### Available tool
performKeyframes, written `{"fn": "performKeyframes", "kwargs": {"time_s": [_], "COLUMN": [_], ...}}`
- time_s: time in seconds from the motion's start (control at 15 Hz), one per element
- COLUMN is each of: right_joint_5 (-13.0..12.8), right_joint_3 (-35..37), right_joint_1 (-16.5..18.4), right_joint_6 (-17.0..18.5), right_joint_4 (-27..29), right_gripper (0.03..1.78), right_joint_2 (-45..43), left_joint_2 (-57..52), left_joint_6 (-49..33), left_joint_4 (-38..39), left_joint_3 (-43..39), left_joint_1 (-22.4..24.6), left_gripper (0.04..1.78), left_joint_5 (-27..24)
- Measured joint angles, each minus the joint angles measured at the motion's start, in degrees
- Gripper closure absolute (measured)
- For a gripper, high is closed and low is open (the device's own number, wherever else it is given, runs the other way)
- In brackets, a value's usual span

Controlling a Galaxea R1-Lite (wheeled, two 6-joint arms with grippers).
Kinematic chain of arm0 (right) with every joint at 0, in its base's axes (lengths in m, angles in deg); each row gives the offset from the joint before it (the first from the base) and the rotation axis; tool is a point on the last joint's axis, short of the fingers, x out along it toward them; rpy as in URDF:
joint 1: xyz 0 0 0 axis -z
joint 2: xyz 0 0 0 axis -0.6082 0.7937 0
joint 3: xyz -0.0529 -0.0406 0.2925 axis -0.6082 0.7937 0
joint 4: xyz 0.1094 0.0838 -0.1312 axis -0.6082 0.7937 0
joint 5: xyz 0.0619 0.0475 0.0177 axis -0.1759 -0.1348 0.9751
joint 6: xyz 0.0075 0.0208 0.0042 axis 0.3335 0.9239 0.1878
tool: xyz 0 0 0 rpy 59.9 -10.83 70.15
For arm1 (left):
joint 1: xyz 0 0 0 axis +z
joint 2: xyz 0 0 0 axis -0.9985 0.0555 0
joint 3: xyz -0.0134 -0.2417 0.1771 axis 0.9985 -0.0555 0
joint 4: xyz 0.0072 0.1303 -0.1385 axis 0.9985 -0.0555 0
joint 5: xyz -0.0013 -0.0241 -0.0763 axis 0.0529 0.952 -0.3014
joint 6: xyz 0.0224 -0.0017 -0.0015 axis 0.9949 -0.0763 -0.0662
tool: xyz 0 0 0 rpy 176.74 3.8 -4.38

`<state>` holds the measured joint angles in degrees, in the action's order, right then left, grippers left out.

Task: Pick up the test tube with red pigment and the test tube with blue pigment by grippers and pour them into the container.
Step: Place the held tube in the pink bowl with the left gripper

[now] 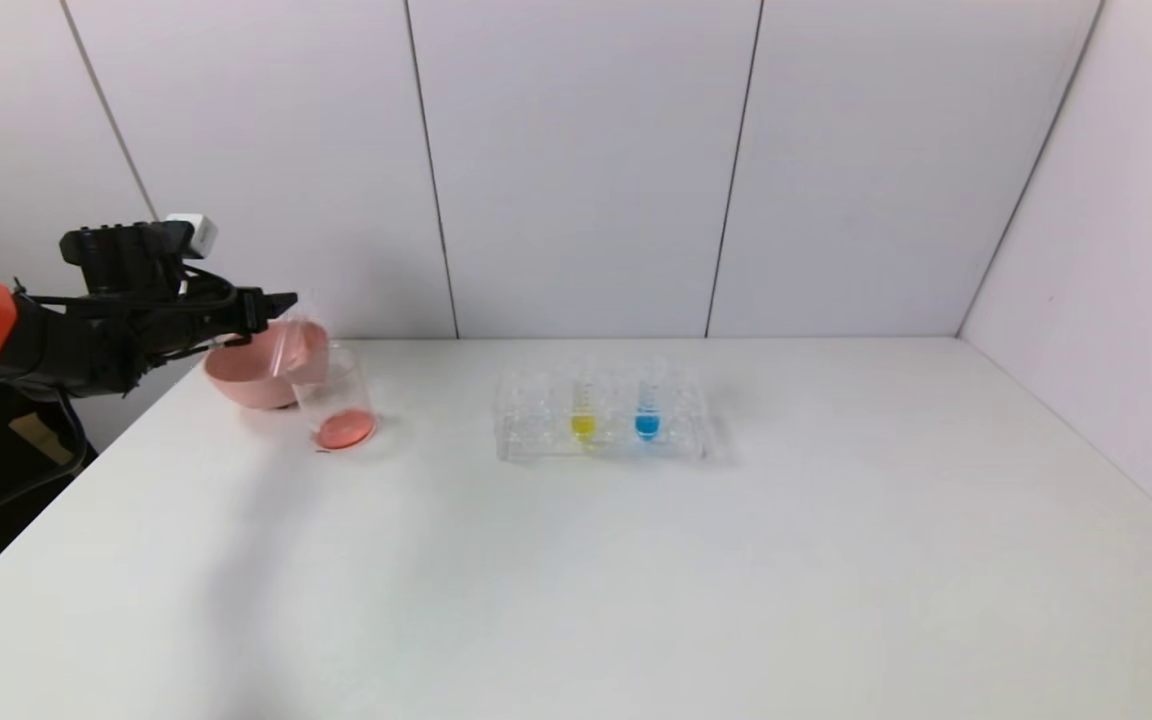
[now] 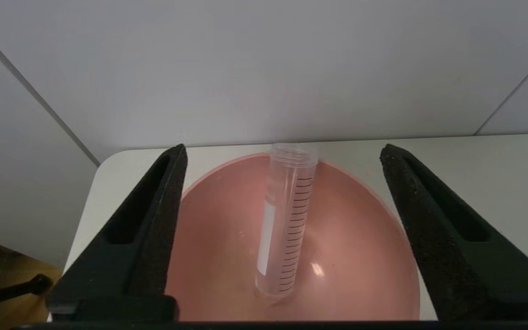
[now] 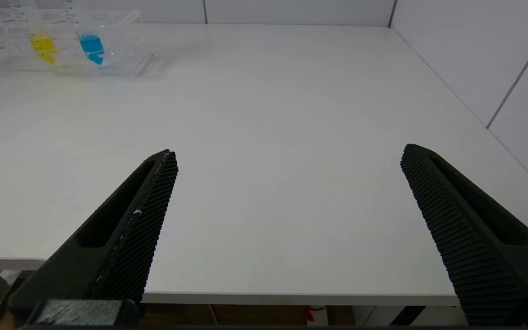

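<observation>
The left gripper (image 2: 282, 156) hangs over the far left corner of the white table (image 1: 636, 580), its 2 long, pointed black fingers (image 2: 154, 220) spread wide with rough, grainy inner faces. Between them, touching neither, the test tube with red pigment (image 2: 287, 224) stands tilted inside the pink bowl (image 2: 365, 238); it is a slim clear cylinder with a threaded open mouth, black graduation lines and a white label strip, and it looks emptied of colour. The bowl is smooth, round and glossy, with a small highlight near its bottom.

Just beside the bowl, toward the table's middle, the container (image 1: 336, 405) is a small straight-sided clear beaker with a layer of red-orange liquid at its base.

Near the table's centre sits a clear plastic rack (image 1: 601, 415), boxy and see-through. In it the test tube with blue pigment (image 1: 647, 410) stands upright, next to a tube with yellow liquid (image 1: 583, 410) on its left.

The right gripper (image 3: 289, 156) is parked low at the table's near right edge, its 2 cross-hatched black fingers standing far apart with nothing between them.

The tabletop is matte and plain; a broad stretch lies free between the rack and the near edge, and more to the right up to the pale panelled walls (image 1: 586, 150).
</observation>
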<state>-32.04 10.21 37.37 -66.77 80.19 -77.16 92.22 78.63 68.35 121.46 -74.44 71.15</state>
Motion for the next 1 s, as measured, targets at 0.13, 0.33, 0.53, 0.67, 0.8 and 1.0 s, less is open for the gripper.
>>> {"fn": "performKeyframes", "kwargs": {"time_s": [0.13, 0.33, 0.53, 0.67, 0.8, 1.0], "right_joint_5": [0.00, 0.00, 0.00, 0.00, 0.00, 0.00], "right_joint_3": [0.00, 0.00, 0.00, 0.00, 0.00, 0.00], "right_joint_1": [0.00, 0.05, 0.00, 0.00, 0.02, 0.02], "right_joint_6": [0.00, 0.00, 0.00, 0.00, 0.00, 0.00], "right_joint_4": [0.00, 0.00, 0.00, 0.00, 0.00, 0.00], "right_gripper": [0.04, 0.04, 0.04, 0.04, 0.04, 0.04], "right_joint_2": [0.00, 0.00, 0.00, 0.00, 0.00, 0.00], "left_joint_2": [-1.13, -4.50, -8.51, -11.02, -14.21, -19.48], "left_joint_6": [0.00, 0.00, -0.61, -1.19, -1.38, -1.44], "left_joint_4": [0.16, 0.22, 0.24, 0.41, 1.29, 2.54], "left_joint_3": [-0.68, -2.89, -6.28, -8.70, -11.79, -16.73], "left_joint_1": [0.00, -0.41, -0.78, -1.38, -2.24, -4.00], "left_gripper": [0.14, 0.05, 0.06, 0.06, 0.06, 0.06], "left_joint_5": [0.02, 0.00, -0.52, -0.56, -0.61, -0.54]}}
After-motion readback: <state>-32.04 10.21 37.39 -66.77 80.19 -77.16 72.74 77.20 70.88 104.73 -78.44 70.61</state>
